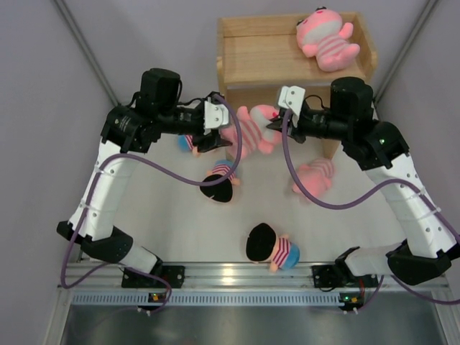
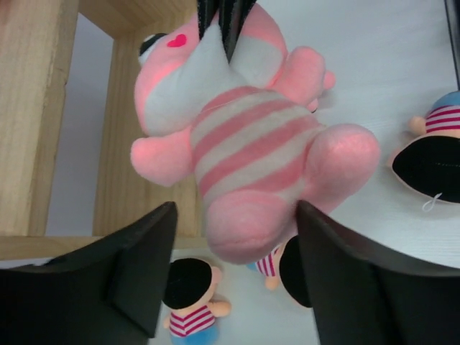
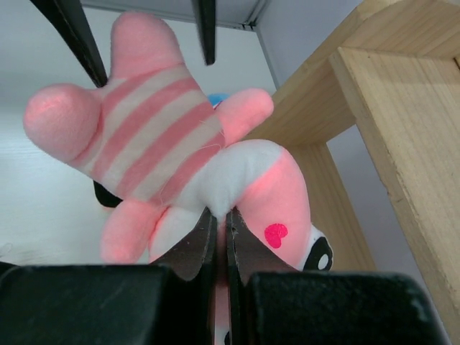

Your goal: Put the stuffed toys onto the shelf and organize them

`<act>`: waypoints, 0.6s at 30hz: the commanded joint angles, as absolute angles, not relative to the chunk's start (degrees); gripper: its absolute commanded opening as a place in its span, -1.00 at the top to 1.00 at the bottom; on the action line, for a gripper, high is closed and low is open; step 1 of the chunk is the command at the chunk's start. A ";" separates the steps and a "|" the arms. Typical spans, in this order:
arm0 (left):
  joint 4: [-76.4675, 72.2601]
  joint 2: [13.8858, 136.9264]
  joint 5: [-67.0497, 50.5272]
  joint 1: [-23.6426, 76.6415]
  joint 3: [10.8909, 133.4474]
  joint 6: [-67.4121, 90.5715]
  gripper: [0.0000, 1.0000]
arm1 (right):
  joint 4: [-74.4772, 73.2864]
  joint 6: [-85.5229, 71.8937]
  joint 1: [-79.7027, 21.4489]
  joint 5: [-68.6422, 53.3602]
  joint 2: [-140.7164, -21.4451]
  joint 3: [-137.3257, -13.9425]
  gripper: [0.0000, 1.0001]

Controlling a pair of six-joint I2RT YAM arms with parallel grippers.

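Note:
A pink striped stuffed toy [image 1: 250,133] [image 2: 251,136] [image 3: 154,140] hangs in the air in front of the shelf [image 1: 287,57], between my two grippers. My right gripper [image 1: 276,129] [image 3: 221,215] is shut on the white fabric of its face. My left gripper [image 1: 219,140] [image 2: 236,215] stands open, with the toy's lower body between its fingers and a gap showing on one side. A second pink toy [image 1: 327,37] lies on the shelf's top tier. A third pink toy [image 1: 314,177] lies on the table near the shelf's right leg.
Three striped-shirt dolls lie on the table: one [image 1: 221,183] below the held toy, one [image 1: 272,246] near the front rail, one [image 1: 188,144] [image 2: 188,295] partly under my left gripper. The shelf's wooden side posts [image 2: 36,108] [image 3: 388,108] stand close to the held toy.

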State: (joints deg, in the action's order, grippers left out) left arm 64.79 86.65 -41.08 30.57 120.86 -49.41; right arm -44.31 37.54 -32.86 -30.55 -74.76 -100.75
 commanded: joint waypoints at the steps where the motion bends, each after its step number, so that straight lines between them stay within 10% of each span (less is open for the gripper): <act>1: 65.04 87.19 -44.12 31.64 120.58 -50.18 -0.30 | -40.96 37.97 -32.87 -33.75 -74.97 -104.68 1.00; 2: 65.04 87.36 -44.12 32.16 120.76 -50.19 -0.13 | -40.70 37.88 -32.96 -33.75 -74.88 -104.59 1.00; 3: 65.04 87.62 -44.12 32.25 120.94 -50.01 0.44 | -40.00 37.71 -32.87 -33.92 -74.80 -104.50 1.00; 6: 64.95 87.80 -44.12 32.52 122.08 -49.22 1.00 | -37.89 36.74 -32.87 -34.19 -73.40 -103.63 1.00; 8: 64.95 87.89 -44.47 32.61 123.92 -48.43 1.00 | -35.70 34.99 -32.96 -33.23 -72.16 -102.22 0.98; 14: 60.58 88.95 -43.08 32.52 134.02 -36.87 1.00 | -20.41 27.52 -32.87 -18.84 -63.29 -93.26 -0.37; 18: 48.99 90.79 -35.17 32.61 139.82 -27.61 1.00 | -18.10 23.12 -32.78 -12.40 -57.49 -90.18 -0.66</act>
State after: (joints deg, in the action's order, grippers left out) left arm 62.02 89.93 -40.27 32.32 134.67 -37.39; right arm -26.15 28.08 -32.84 -19.27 -61.67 -90.94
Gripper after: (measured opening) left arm 0.070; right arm 0.815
